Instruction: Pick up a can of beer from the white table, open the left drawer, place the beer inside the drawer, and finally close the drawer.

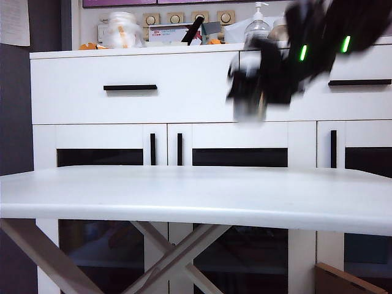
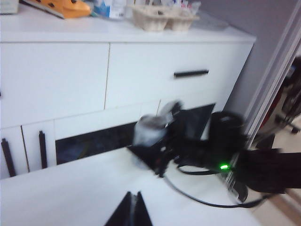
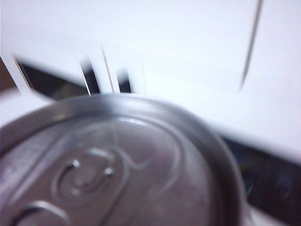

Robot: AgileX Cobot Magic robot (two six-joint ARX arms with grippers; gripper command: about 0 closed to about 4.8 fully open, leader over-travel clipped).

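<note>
Beer can [image 3: 113,165] — round ridged aluminium lid

White worktop [image 1: 184,193] on pale wooden crossed legs; white left drawer [image 1: 79,104] with a black bar handle [image 1: 130,87]; silver beer can [image 3: 113,169]; black right claw [image 1: 254,86], green-lit arm.

**White bench bare in front of the cabinet**

The white bench [image 1: 184,196] stands before the white cabinet [image 1: 79,147], its rounded front edge toward the camera and light wooden crossed legs [image 1: 171,257] beneath it. In the left wrist view a black cable [image 2: 197,197] hangs from the right arm, in the air over the bench top.
</note>
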